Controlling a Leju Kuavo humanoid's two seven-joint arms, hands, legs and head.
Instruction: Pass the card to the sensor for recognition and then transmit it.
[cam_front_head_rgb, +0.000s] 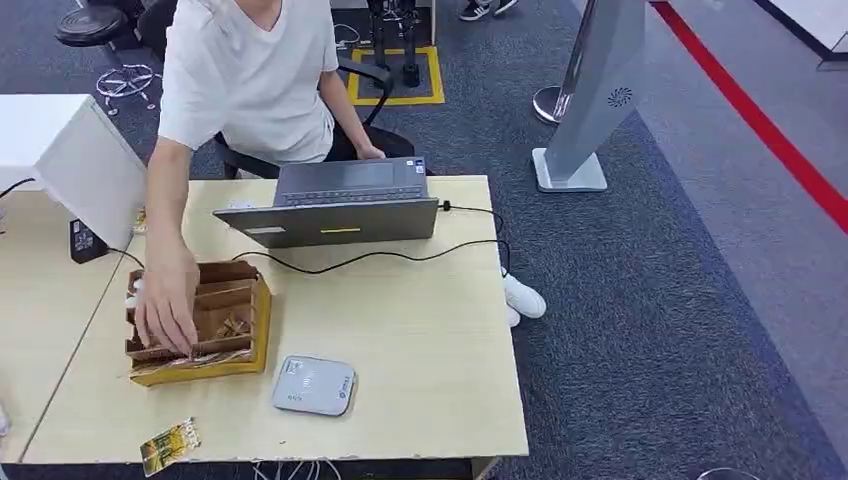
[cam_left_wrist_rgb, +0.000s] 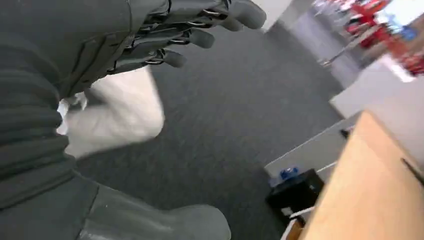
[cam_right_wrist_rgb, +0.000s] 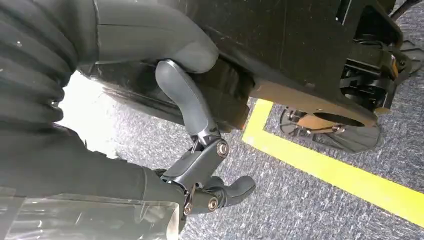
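— So, where is the card?

— One thin yellow patterned card (cam_front_head_rgb: 170, 446) lies flat at the near edge of the pale wooden surface (cam_front_head_rgb: 420, 340), left of the rounded white-grey sensor pad (cam_front_head_rgb: 313, 385) and well apart from it. Small crumpled brown-yellow bits lie in the brown compartmented box (cam_front_head_rgb: 245, 320), where a person in a white T-shirt has a hand (cam_front_head_rgb: 165, 310) inside. I cannot tell whether any cards stand in there too, or which card is meant.

— And the robot's own hands?

— Neither is near it. The left robot hand (cam_left_wrist_rgb: 125, 30) hangs beside the surface with its fingers (cam_left_wrist_rgb: 190, 36) spread from the thumb, holding nothing. The right robot hand (cam_right_wrist_rgb: 195, 150) hangs over grey carpet with its fingers curled in, also holding nothing.

— How would the card handle?

— I'd judge it very light, stiff enough to keep its shape but bendable, and smooth, so it could slip. Lying flat, it gives little edge to catch. Its spot at the rim may help: a thumb under the overhanging edge, fingers on top.

— And the risk?

— Pinching too loosely and dropping it, or covering the face that the sensor pad must read. Holding it by one end seems best.
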